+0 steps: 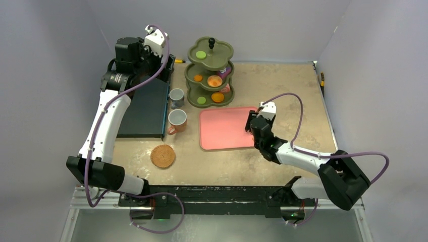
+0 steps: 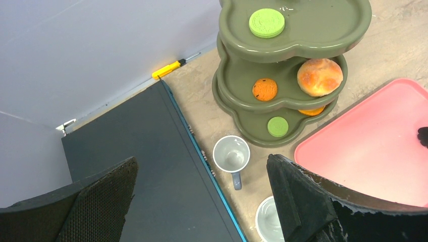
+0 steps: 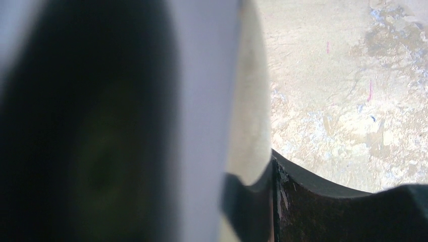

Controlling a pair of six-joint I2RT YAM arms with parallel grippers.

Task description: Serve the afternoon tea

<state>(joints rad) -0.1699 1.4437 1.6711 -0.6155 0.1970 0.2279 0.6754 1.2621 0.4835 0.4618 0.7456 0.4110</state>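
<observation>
Mugs decide the coming move; the small grey mug (image 1: 176, 97) and the larger orange mug (image 1: 177, 120) both stand upright just left of the pink tray (image 1: 222, 132), apart from it, the grey one further back. The sweets, among them a green round (image 1: 201, 54) and an orange round (image 1: 198, 78), sit on the three-tier stand (image 1: 229, 50) just behind the tray's back-left corner. The left hand (image 2: 202, 169) hangs high, left of the tray over a black box (image 1: 146, 108), fingers spread wide and holding nothing; in its wrist view the grey mug lies between them below. The right hand (image 1: 251, 123) sits low at the tray's right edge; whether it grips that edge cannot be told, its own view being blurred. The left arm looks the nearer to both mugs, since the tray lies between them and the right.
</observation>
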